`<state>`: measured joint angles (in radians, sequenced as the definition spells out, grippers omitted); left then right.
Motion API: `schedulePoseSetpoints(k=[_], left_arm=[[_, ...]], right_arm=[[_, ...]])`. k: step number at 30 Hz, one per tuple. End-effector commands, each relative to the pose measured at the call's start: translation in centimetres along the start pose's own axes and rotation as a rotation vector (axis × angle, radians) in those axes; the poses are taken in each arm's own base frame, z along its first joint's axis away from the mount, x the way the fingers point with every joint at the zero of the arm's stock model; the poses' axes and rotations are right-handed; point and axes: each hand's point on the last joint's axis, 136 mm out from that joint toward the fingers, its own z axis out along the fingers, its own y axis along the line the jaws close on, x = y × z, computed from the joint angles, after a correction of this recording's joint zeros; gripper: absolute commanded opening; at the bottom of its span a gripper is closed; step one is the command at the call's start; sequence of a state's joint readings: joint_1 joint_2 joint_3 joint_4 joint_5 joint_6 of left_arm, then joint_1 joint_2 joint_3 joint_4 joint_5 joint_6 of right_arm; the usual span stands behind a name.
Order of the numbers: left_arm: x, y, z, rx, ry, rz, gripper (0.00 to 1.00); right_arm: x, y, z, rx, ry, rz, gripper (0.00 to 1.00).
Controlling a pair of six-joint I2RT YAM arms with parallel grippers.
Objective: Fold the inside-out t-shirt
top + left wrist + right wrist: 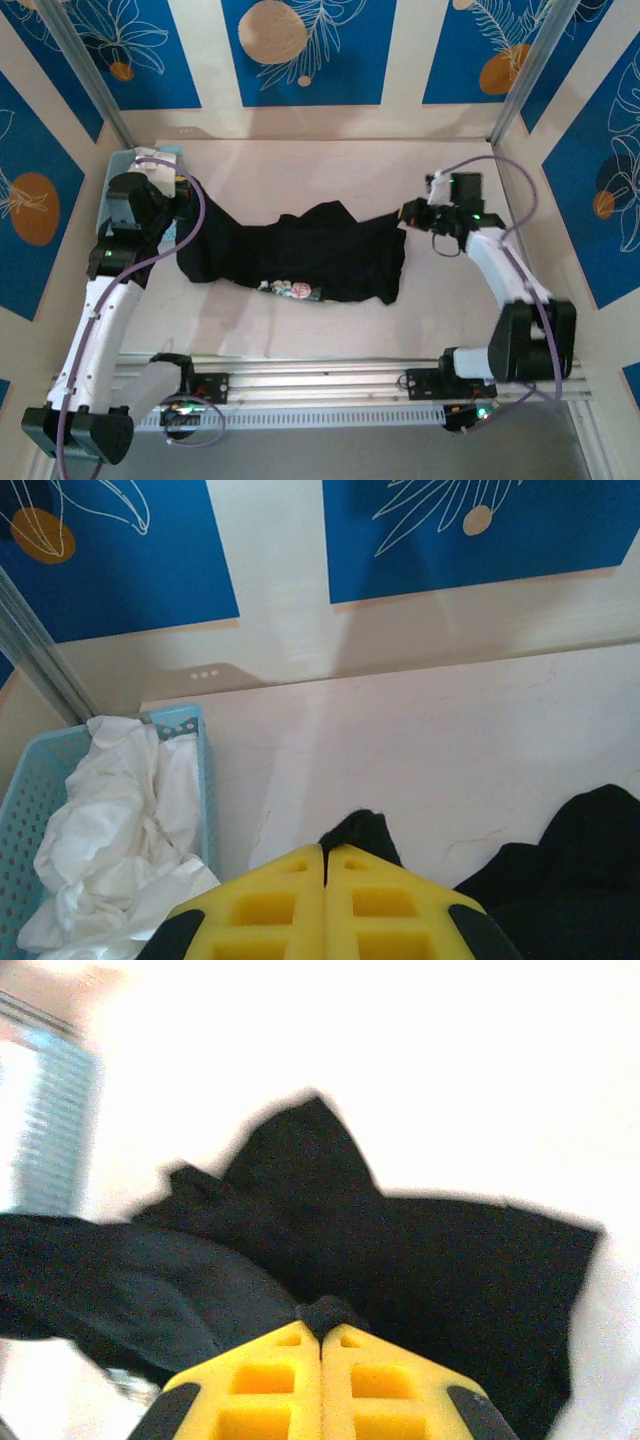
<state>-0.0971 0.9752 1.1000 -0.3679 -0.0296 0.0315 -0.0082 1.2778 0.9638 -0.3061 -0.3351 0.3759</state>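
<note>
one black t-shirt (300, 250) lies rumpled across the middle of the table (300, 170), drawn out sideways between the two arms, with a small pale patch (290, 290) at its near edge. the left gripper (325, 852) is at the shirt's left end, its yellow fingers (270, 905) pressed together with a tuft of black cloth pinched at the tips. the right gripper (322, 1328) is at the shirt's right end, its jaws likewise closed on a small nub of the black cloth. a blue basket (195, 770) sits in the far left corner of the table, just beside the left gripper, with white cloth (110, 810) bundled inside it.
</note>
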Motion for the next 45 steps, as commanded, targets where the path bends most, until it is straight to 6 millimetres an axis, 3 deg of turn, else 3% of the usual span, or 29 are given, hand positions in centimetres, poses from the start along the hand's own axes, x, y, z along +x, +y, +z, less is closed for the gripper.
schedulePoseSetpoints(k=[1, 6, 14, 18, 23, 29, 35, 39, 45], left_arm=[[-2.4, 0.4, -1.1, 0.008, -0.092, -0.060, 0.00], [-4.1, 1.5, -2.6, -0.029, -0.139, -0.088, 0.00], [-9.5, 4.6, -6.6, -0.161, -0.262, -0.086, 0.00], [-12.7, 7.2, -9.9, -0.274, -0.331, -0.075, 0.00], [-13.3, 8.8, -12.2, -0.359, -0.354, -0.066, 0.00], [-9.8, 7.7, -9.8, -0.286, -0.271, -0.089, 0.00], [-5.7, 7.4, -7.0, -0.259, -0.175, -0.088, 0.00], [-5.0, 7.6, -6.0, -0.263, -0.154, -0.101, 0.00], [-3.9, 6.8, -3.8, -0.196, -0.129, -0.148, 0.00]], right_arm=[[-3.0, 6.1, -4.6, -0.262, -0.117, -0.098, 0.00], [-5.1, 11.6, -9.6, -0.450, -0.161, -0.194, 0.00], [-6.2, 17.1, -14.7, -0.574, -0.196, -0.321, 0.00], [-6.3, 17.6, -16.1, -0.523, -0.235, -0.336, 0.00], [-5.5, 14.9, -15.8, -0.367, -0.269, -0.278, 0.00], [-3.5, 11.5, -13.3, -0.289, -0.215, -0.162, 0.00], [1.7, 9.7, -7.1, -0.350, 0.029, -0.035, 0.00], [5.1, 7.2, -2.5, -0.342, 0.181, 0.071, 0.00], [7.3, 3.2, 3.0, -0.310, 0.310, 0.181, 0.00]])
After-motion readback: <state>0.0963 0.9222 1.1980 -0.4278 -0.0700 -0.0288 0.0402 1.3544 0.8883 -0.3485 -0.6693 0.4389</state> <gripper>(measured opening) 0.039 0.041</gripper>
